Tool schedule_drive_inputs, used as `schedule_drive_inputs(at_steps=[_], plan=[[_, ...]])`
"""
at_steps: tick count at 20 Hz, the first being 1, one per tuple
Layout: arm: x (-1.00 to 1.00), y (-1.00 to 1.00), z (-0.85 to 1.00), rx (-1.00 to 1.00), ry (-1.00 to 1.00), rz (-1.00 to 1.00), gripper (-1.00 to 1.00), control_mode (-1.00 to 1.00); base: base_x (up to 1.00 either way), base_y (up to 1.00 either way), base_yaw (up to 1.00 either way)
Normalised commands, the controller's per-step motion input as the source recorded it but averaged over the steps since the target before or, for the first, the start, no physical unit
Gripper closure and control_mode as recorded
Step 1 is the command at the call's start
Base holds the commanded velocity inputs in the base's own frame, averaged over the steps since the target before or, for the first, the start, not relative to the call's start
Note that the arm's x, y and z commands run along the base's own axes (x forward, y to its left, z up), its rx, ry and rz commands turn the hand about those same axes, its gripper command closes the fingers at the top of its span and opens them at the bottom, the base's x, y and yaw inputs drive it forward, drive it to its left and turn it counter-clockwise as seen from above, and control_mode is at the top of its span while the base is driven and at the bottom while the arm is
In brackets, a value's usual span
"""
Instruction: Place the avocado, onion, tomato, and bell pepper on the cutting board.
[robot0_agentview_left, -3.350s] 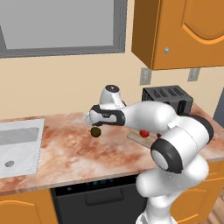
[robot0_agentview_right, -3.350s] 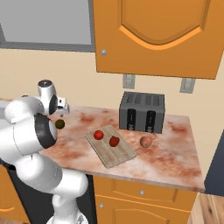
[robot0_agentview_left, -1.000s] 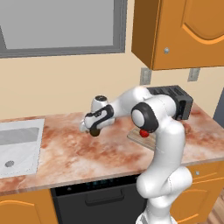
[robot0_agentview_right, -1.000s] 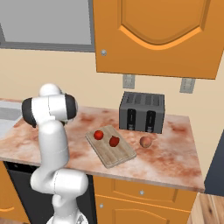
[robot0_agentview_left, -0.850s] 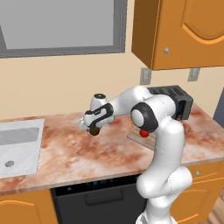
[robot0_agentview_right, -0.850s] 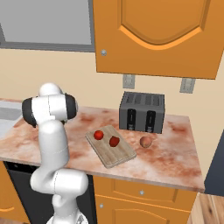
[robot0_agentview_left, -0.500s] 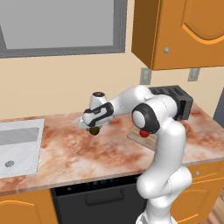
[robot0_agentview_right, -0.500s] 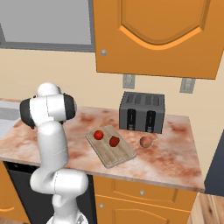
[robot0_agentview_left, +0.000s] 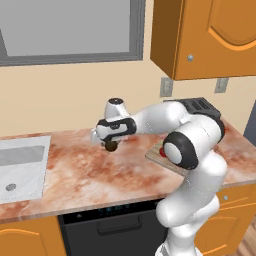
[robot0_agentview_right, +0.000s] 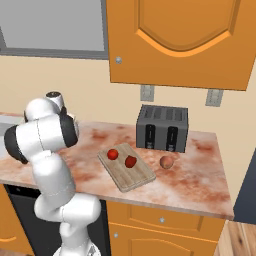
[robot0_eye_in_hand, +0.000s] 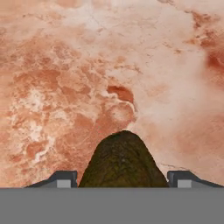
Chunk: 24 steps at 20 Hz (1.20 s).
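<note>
We see our hand (robot0_agentview_left: 110, 145) closed on the small, dark olive-green, rough-skinned avocado (robot0_agentview_left: 110, 145), holding it just above the reddish-brown marbled stone tabletop (robot0_agentview_left: 75, 170) between the pale sink (robot0_agentview_left: 20, 167) and the flat, light tan, striped wooden cutting board (robot0_agentview_right: 127, 171); from the hand camera the avocado (robot0_eye_in_hand: 124, 162) sits between our two dark fingertips (robot0_eye_in_hand: 61, 178). On the board we see two small bright red round vegetables (robot0_agentview_right: 113, 154) lying near each other. The dull pinkish-brown round onion (robot0_agentview_right: 167, 162) rests on the tabletop just beside the board, in front of the black slotted toaster (robot0_agentview_right: 162, 128).
</note>
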Motion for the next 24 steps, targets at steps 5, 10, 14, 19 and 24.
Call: schedule_drive_inputs(at_steps=[5,10,14,19,24], plan=[[-0.62,-0.43,0.60,0.00,0.00,-0.10,1.00,-1.00,0.00,0.00,0.00],[-0.73,-0.59,0.55,0.00,-0.04,-0.08,1.00,-1.00,0.00,0.00,0.00],[-0.76,-0.71,0.50,0.00,-0.04,-0.08,1.00,-1.00,0.00,0.00,0.00],[-0.73,-0.86,0.40,0.00,-0.05,-0.04,1.00,-1.00,0.00,0.00,0.00],[-0.60,-0.89,0.25,0.00,-0.01,-0.02,1.00,-1.00,0.00,0.00,0.00]])
